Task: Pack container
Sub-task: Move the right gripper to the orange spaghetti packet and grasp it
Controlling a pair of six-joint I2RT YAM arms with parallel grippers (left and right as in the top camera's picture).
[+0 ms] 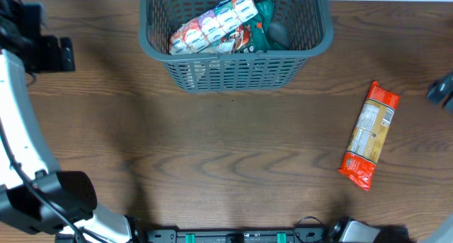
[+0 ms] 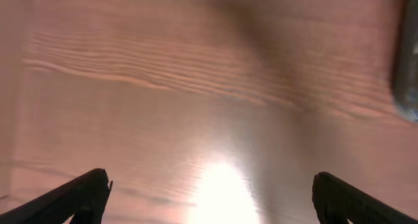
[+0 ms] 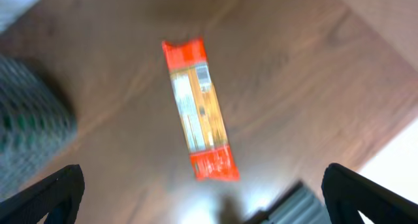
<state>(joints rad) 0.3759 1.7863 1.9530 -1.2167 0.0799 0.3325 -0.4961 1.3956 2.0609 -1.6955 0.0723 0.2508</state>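
The dark grey lattice container (image 1: 233, 69) stands at the top middle of the table and holds several packets: a white-and-red multipack (image 1: 212, 23) and a green one (image 1: 269, 32). An orange-red packet (image 1: 369, 135) lies on the table at the right; it also shows in the right wrist view (image 3: 198, 110). My left gripper (image 2: 209, 194) is open and empty over bare wood; it is at the far left in the overhead view (image 1: 49, 53). My right gripper (image 3: 202, 191) is open and empty, above the orange packet; only a bit of it shows at the overhead view's right edge (image 1: 442, 91).
The container's corner (image 3: 29, 119) shows blurred at the left of the right wrist view. The table's edge and a pale floor (image 3: 392, 165) lie at that view's right. Arm bases and a dark rail (image 1: 233, 236) run along the front edge.
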